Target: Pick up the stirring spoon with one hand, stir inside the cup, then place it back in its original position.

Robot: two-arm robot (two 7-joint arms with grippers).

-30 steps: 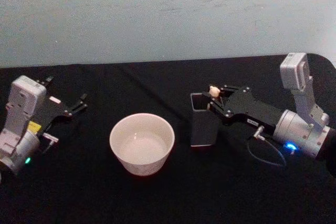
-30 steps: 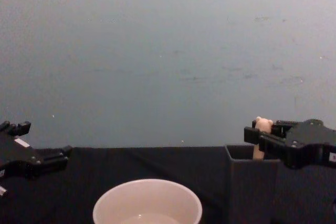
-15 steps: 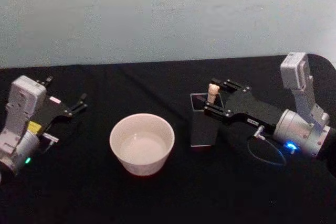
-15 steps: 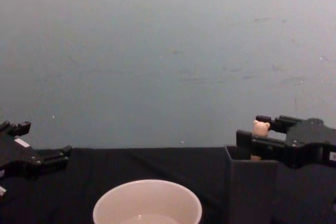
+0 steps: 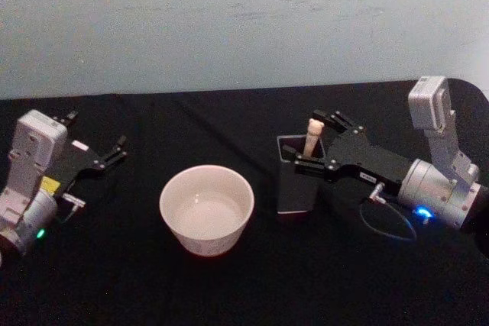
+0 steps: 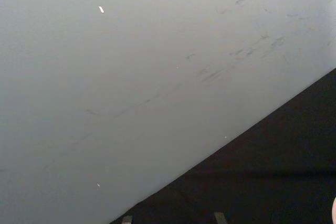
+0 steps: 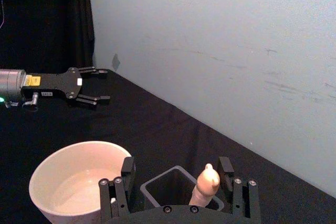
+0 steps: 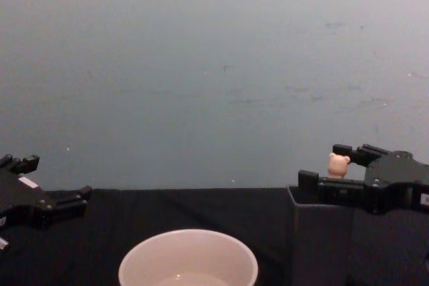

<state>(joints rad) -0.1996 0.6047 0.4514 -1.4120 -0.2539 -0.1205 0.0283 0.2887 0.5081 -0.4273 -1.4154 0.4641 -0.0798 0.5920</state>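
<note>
The stirring spoon (image 5: 312,133) stands in the dark grey square holder (image 5: 294,187), leaning a little. Its beige handle and bear head (image 8: 338,164) stick out above the rim, and the bowl is hidden inside. My right gripper (image 5: 313,140) is open at the holder's top, one finger on each side of the handle and apart from it; in the right wrist view the spoon (image 7: 206,184) stands between the spread fingers (image 7: 227,167). The cream cup (image 5: 206,208) sits left of the holder. My left gripper (image 5: 122,148) rests open at the table's left.
A black cloth covers the table (image 5: 229,288), and a pale wall (image 5: 244,20) rises behind its far edge. A cable (image 5: 386,227) loops beside my right wrist. Bare cloth lies between the cup and my left gripper and in front of the cup.
My right gripper was shut on the spoon's handle at the holder and has opened wide. The spoon stays standing in the holder. The left arm has not moved.
</note>
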